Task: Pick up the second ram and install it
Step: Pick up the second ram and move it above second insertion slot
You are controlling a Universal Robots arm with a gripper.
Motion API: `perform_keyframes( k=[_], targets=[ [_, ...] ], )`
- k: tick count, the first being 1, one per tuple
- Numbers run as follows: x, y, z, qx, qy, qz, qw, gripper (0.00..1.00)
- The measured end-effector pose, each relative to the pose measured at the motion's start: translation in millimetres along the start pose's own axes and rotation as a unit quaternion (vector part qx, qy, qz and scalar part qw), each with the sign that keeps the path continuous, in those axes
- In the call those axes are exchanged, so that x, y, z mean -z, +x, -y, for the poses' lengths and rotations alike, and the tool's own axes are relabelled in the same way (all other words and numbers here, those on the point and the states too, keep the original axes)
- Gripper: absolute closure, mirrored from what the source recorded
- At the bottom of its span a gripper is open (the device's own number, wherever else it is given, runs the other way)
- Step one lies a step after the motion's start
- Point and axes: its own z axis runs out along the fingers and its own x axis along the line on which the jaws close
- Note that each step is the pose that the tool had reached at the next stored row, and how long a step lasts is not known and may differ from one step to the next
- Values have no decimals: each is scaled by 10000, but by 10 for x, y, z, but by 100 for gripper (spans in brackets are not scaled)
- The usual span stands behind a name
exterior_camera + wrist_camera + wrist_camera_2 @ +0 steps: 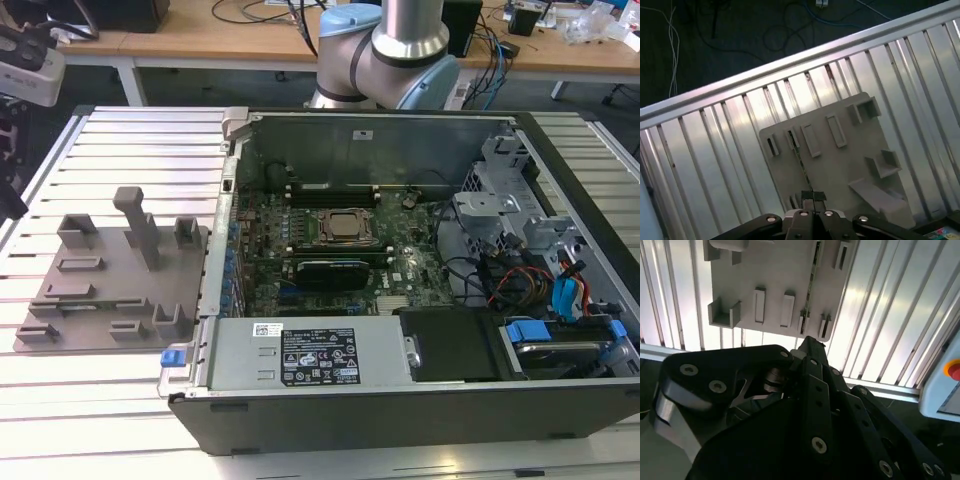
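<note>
The second ram (pixel 800 162) stands on its edge in a slot of the grey holder plate (pixel 840 170), so I see it as a thin dark-green strip. In the second wrist view the ram (pixel 811 275) is again a narrow line across the plate (pixel 775 270). My gripper (pixel 813 196) hangs well above the plate, its tip lined up over one end of the strip. Its black linkage (pixel 805 405) covers much of the second wrist view. In the exterior view the plate (pixel 110 290) lies at the left, beside the open computer case (pixel 400 250).
The plate rests on a ribbed metal table (pixel 130 140) and carries several upright blocks (pixel 140 225). Inside the case are the motherboard with its processor socket (pixel 345 228), black slots (pixel 340 190), cables and a drive bay (pixel 560 340). The arm's base (pixel 385 50) stands behind the case.
</note>
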Motion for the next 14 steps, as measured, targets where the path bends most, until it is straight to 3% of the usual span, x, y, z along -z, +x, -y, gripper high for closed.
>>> perform_keyframes(
  k=[4, 8, 14],
  targets=[
    [0, 0, 0, 349, -9, -16, 9994, 90],
    [0, 0, 0, 641, -17, -28, 9979, 90],
    [0, 0, 0, 1164, -30, -50, 9932, 90]
  ],
)
